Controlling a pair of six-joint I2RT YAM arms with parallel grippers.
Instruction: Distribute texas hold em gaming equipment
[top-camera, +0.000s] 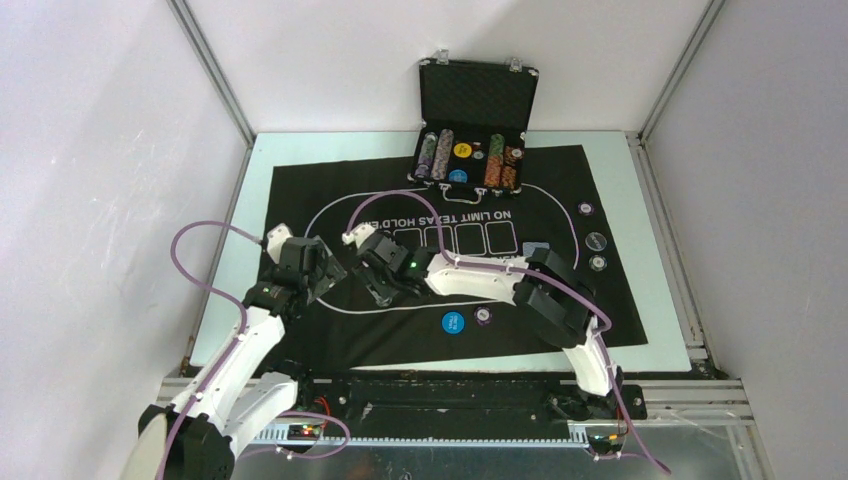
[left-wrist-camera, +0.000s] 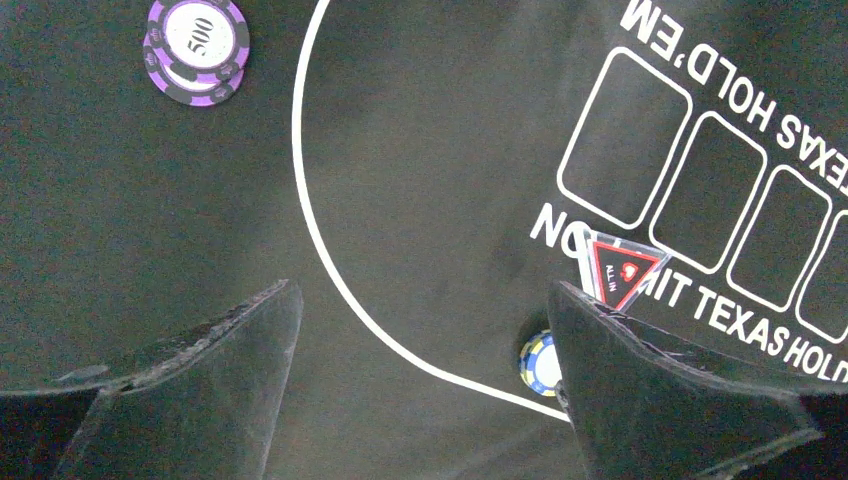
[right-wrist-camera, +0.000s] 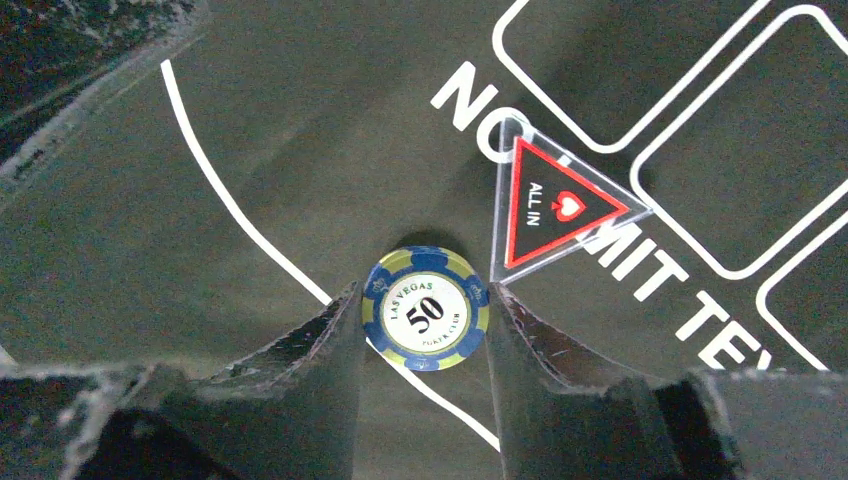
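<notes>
The right claw (right-wrist-camera: 422, 300) pinches the blue 50 chip (right-wrist-camera: 425, 312) by its edge, over the black felt mat (top-camera: 560, 300) at its left white line. The left claw (left-wrist-camera: 420, 375) is spread, holding nothing. The thin hold may let the chip slip, or a finger may push the all-in triangle (right-wrist-camera: 555, 205) just beside it. The mat covers the surface and white walls stand around.

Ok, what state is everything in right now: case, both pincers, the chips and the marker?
Case: lid up, open.
Left pincer: open, empty.
Blue chip: flat on the mat, gripped at both edges.
Right pincer: shut on the blue chip.
Triangle marker: flat, face up.
Purple chips: two stacked, slightly offset.
</notes>
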